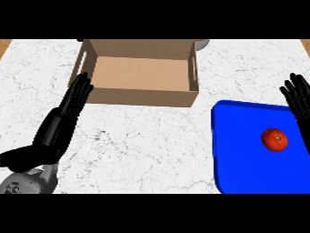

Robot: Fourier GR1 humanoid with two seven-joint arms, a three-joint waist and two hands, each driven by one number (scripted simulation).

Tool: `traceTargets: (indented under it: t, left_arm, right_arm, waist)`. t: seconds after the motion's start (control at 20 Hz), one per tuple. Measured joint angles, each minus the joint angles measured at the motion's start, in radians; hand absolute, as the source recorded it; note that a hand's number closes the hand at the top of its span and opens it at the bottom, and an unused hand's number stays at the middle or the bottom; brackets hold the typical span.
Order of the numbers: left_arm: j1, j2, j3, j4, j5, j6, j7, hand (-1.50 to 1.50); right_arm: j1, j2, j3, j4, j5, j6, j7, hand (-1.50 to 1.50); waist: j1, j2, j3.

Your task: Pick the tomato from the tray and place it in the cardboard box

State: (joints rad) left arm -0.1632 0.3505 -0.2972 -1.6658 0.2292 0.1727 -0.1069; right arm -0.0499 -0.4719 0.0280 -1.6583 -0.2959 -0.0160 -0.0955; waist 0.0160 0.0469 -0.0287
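Tomato: loose on blue tray, just left of the straight-fingered, empty right hand; risk: round fruit may roll off if nudged during grasp; cardboard box well left, beside the likewise unclenched left hand.

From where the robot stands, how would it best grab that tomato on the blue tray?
Probably from above with the right robot hand, fingers closing round the tomato's sides. It is small and round, lies alone on the flat tray, and sits just beside that open hand.
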Motion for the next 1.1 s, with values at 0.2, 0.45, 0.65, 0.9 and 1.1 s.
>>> traceTargets:
  t: [0.2,0.45,0.65,0.9,1.1]
  left_arm:
    - [0.034,0.060,0.057,0.081,-0.049,0.043,0.026,0.00]
    - [0.077,0.155,0.122,0.181,-0.111,0.096,0.084,0.00]
    - [0.088,0.189,0.150,0.240,-0.142,0.129,0.117,0.00]
    - [0.079,0.214,0.169,0.284,-0.156,0.131,0.139,0.00]
    - [0.067,0.210,0.165,0.305,-0.172,0.139,0.146,0.00]
  right_arm:
    - [-0.013,-0.040,0.005,0.077,-0.069,0.161,-0.035,-1.50]
    - [-0.046,-0.202,0.037,0.065,0.059,0.323,-0.140,-1.50]
    - [-0.003,-0.250,0.057,0.196,0.117,0.453,-0.357,-1.50]
    - [-0.008,-0.279,0.048,0.371,0.116,0.550,-0.571,-1.50]
    - [-0.071,-0.334,0.057,0.461,0.210,0.490,-0.672,-1.50]
  waist:
    - [0.012,-0.021,0.021]
    - [0.044,-0.031,0.028]
    - [0.032,-0.022,0.037]
    - [0.031,-0.020,0.041]
    - [0.040,-0.021,0.041]
